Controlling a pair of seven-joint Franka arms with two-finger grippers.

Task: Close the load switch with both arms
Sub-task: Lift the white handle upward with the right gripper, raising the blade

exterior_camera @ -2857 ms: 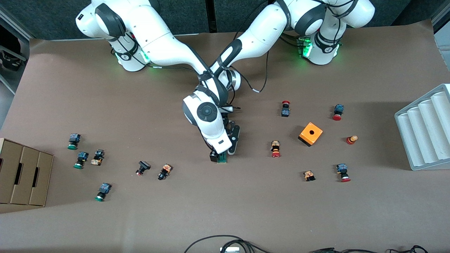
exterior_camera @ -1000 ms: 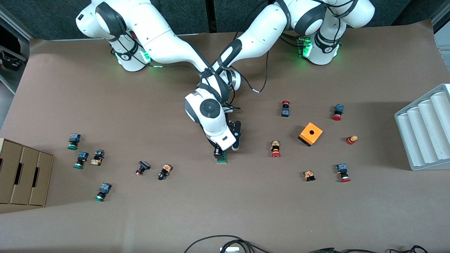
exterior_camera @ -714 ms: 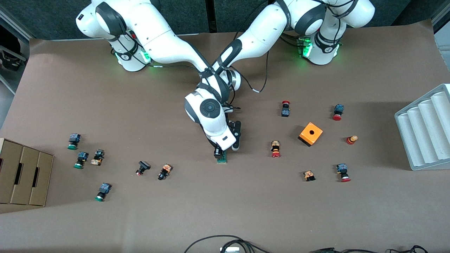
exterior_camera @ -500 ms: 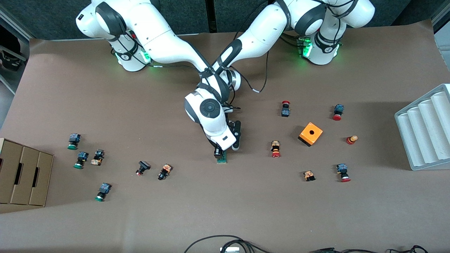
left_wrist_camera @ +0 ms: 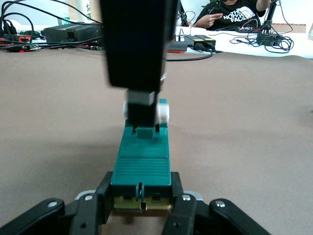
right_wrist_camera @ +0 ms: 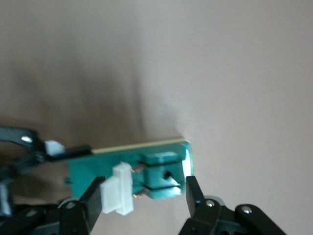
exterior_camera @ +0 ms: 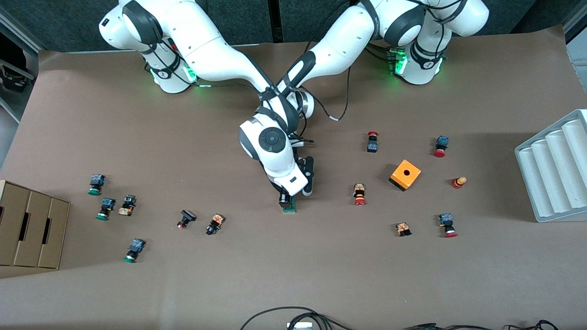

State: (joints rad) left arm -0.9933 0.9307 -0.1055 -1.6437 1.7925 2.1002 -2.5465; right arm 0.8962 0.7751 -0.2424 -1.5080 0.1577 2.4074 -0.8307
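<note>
The load switch (exterior_camera: 289, 209) is a narrow dark-green block lying mid-table. My left gripper (left_wrist_camera: 142, 209) is shut on the end of the switch (left_wrist_camera: 142, 164) that lies farther from the front camera; in the front view only its black hand (exterior_camera: 309, 176) shows beside the right arm's hand. My right gripper (exterior_camera: 287, 200) comes down on the switch from above. In the right wrist view its fingers (right_wrist_camera: 95, 198) stand open astride the white tab (right_wrist_camera: 118, 195) and the green end (right_wrist_camera: 164, 176). One finger touches the tab; the other stands a little off the green end.
An orange cube with a hole (exterior_camera: 405, 174) and several red-capped push-buttons (exterior_camera: 359, 194) lie toward the left arm's end. Green-capped buttons (exterior_camera: 95, 184) and a cardboard box (exterior_camera: 27, 229) lie toward the right arm's end. A white ribbed tray (exterior_camera: 555, 172) stands at the table edge.
Since 2.9 s ago the right hand has shifted a little over the switch, toward the left arm's end. Over the last second the left arm is still, but the right hand is moving.
</note>
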